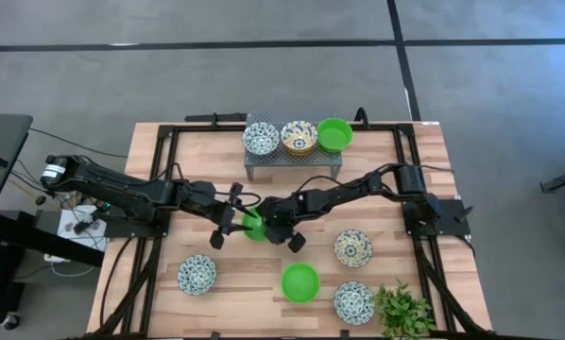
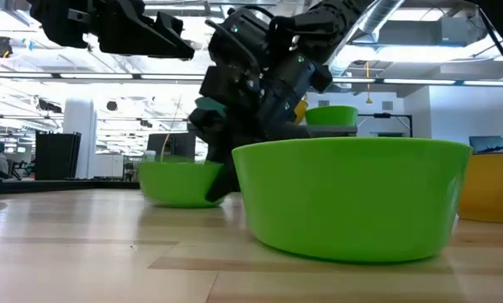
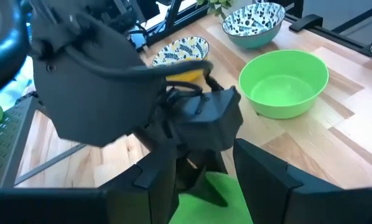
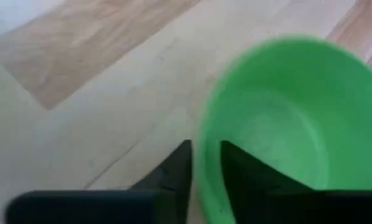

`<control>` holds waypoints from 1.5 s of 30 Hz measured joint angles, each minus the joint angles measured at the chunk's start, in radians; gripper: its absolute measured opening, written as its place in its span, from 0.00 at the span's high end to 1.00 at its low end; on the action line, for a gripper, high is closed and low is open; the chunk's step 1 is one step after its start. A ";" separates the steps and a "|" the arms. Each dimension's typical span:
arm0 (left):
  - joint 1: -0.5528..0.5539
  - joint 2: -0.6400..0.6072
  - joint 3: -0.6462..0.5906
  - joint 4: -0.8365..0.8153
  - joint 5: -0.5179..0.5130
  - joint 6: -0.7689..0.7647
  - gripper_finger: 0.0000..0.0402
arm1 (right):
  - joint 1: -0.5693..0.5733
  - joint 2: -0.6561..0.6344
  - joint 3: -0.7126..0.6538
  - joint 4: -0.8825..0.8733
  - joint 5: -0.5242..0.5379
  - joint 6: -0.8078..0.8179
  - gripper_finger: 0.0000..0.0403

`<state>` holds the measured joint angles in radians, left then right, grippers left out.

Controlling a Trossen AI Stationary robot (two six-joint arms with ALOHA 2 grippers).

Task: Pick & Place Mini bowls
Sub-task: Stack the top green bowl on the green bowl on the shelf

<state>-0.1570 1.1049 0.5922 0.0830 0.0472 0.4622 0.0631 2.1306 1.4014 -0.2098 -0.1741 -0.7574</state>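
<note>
A plain green mini bowl [image 1: 253,227] stands on its base at the table's middle, between both arms. My right gripper [image 4: 206,165] comes down on it from the right and is still closing on its rim. My left gripper [image 3: 214,180] hangs open above and to the left of this bowl, touching nothing. A second green bowl [image 1: 299,281] stands on the table nearer the front edge. On the table there are also two blue-and-white bowls [image 1: 196,274] [image 1: 353,302] and a yellow patterned one [image 1: 353,247]. My right gripper has the green bowl's rim [image 4: 204,143] between its two fingers, one finger inside the bowl [image 4: 242,171] and one outside [image 4: 173,174]. The fingers slant down from the table's right side. The bowl [image 2: 177,181] stands upright on the table.
A grey mesh rack [image 1: 292,161] at the far edge carries a blue-and-white bowl [image 1: 261,139], a yellow one [image 1: 299,137] and a green one [image 1: 334,134]. A leafy green plant [image 1: 402,312] stands at the front right corner. Black frame rails [image 1: 164,189] run along the table's sides.
</note>
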 joint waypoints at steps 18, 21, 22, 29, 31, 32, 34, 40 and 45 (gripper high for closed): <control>0.000 0.000 0.000 0.000 -0.003 0.001 0.59 | 0.055 -0.277 0.000 -0.379 0.144 0.306 0.99; 0.000 0.000 0.000 0.000 -0.003 0.001 0.59 | 0.084 -0.369 0.000 -0.456 0.249 0.374 0.99; 0.000 0.000 0.000 0.001 -0.003 0.001 0.59 | 0.096 -0.401 0.000 -0.480 0.290 0.400 0.99; 0.000 0.000 0.000 0.001 -0.003 0.001 0.59 | 0.163 -0.596 0.000 -0.657 0.552 0.589 0.99; 0.000 0.000 0.000 0.000 -0.003 0.001 0.59 | 0.168 -0.640 0.000 -0.686 0.624 0.609 0.99; 0.000 0.000 0.000 0.001 -0.003 0.001 0.59 | 0.168 -0.657 0.000 -0.699 0.663 0.610 0.99; 0.000 0.000 0.000 0.001 -0.003 0.001 0.59 | 0.157 -0.688 0.000 -0.734 0.734 0.614 1.00; 0.000 0.000 0.000 0.001 -0.003 0.001 0.59 | 0.030 -0.746 0.000 -0.835 0.811 0.703 1.00; 0.000 0.001 0.000 0.001 -0.003 0.001 0.59 | -0.134 -0.736 0.000 -0.845 0.806 0.723 0.99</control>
<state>-0.1570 1.1057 0.5926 0.0837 0.0444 0.4629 -0.0704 1.3951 1.4014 -1.0546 0.6320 -0.0347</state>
